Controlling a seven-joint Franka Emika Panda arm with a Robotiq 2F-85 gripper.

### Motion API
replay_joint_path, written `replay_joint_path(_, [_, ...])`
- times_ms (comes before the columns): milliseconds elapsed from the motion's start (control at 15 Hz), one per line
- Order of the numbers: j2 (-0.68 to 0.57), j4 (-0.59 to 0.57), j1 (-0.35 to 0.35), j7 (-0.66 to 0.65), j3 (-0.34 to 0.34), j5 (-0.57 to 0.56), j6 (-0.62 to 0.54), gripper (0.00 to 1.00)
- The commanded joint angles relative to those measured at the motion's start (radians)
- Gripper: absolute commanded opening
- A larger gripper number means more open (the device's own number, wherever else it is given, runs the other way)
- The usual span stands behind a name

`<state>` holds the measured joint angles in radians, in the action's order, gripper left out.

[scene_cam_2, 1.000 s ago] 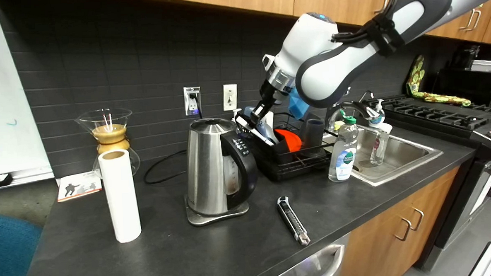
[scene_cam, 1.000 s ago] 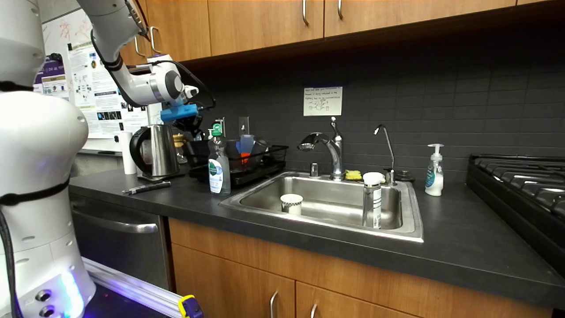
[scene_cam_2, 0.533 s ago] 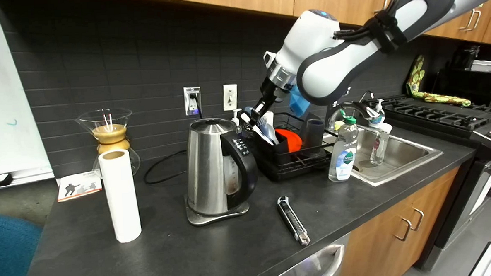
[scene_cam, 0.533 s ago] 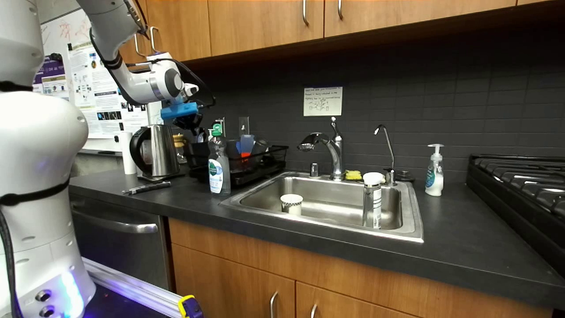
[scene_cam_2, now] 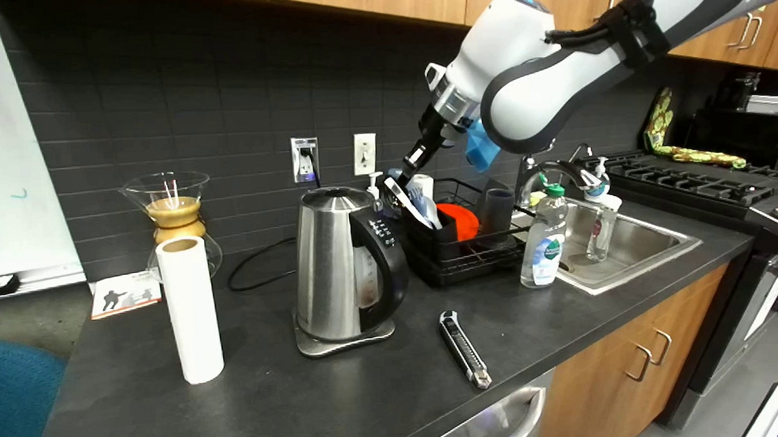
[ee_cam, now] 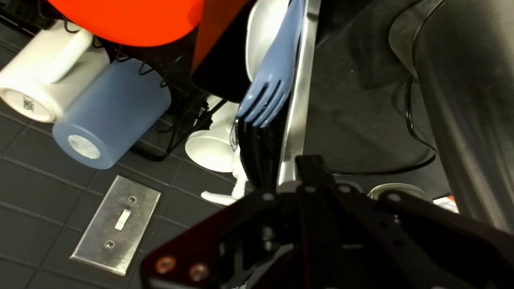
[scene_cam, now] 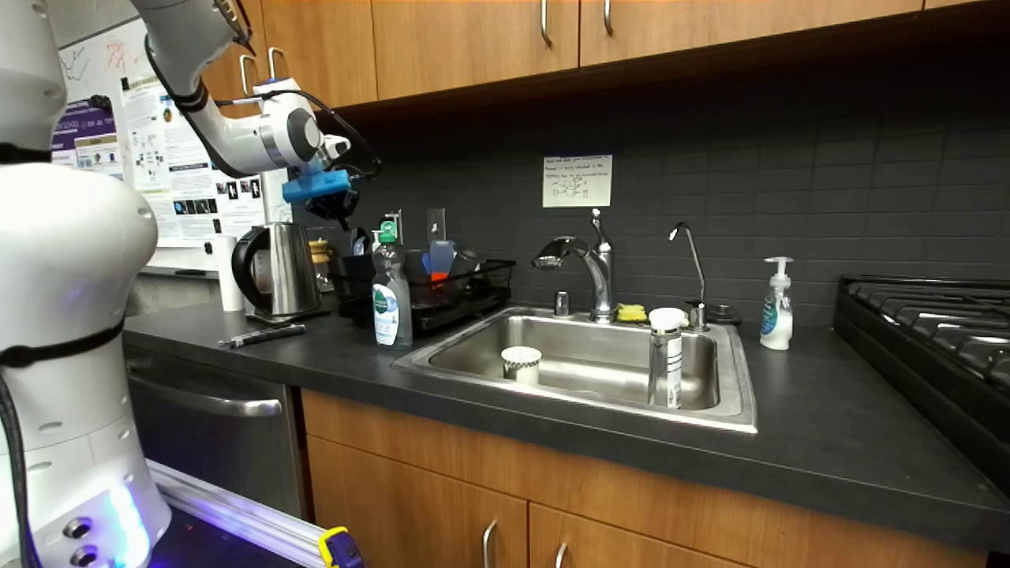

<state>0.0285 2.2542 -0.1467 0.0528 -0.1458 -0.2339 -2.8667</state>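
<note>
My gripper point(ee_cam: 312, 161) is shut, its fingertips together with nothing seen between them. It hangs just above the black utensil holder point(scene_cam_2: 440, 245) at the near end of the dish rack point(scene_cam_2: 479, 264). A long metal utensil point(ee_cam: 300, 104) leans out of the holder and passes close beside the fingertips; whether they touch I cannot tell. Alongside it stand a blue fork point(ee_cam: 277, 66) and a white spoon point(ee_cam: 263, 34). In an exterior view the gripper point(scene_cam_2: 408, 173) points down at the tops of these utensils. From the opposite end, the gripper point(scene_cam: 344, 222) appears behind the soap bottle point(scene_cam: 391, 304).
A steel kettle point(scene_cam_2: 329, 267) stands close by the rack, with a box cutter point(scene_cam_2: 464, 350) and a paper roll point(scene_cam_2: 191, 312) on the counter. An orange bowl point(ee_cam: 136, 18), blue cup point(ee_cam: 112, 110) and white mug point(ee_cam: 52, 74) sit in the rack. Beyond is the sink point(scene_cam: 735, 379).
My arm has lifted and drawn back a little, raising the gripper off the utensils' tops. The metal utensil has shifted and leans more upright than before. The gripper has stayed shut.
</note>
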Motion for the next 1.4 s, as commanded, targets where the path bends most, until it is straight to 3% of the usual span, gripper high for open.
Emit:
replay_joint_path(0, [0.05, 0.047, 0.002, -0.002, -0.002, 0.012, -0.006, 0.32])
replay_joint_path(267, [0.075, 0.06, 0.013, -0.105, -0.009, -0.087, -0.004, 0.58])
replay_joint_path(667, [0.09, 0.042, 0.046, -0.38, -0.024, -0.378, 0.042, 0.97])
replay_joint_path(1333, [0.073, 0.027, 0.034, -0.46, -0.034, -0.452, 0.101, 1.0])
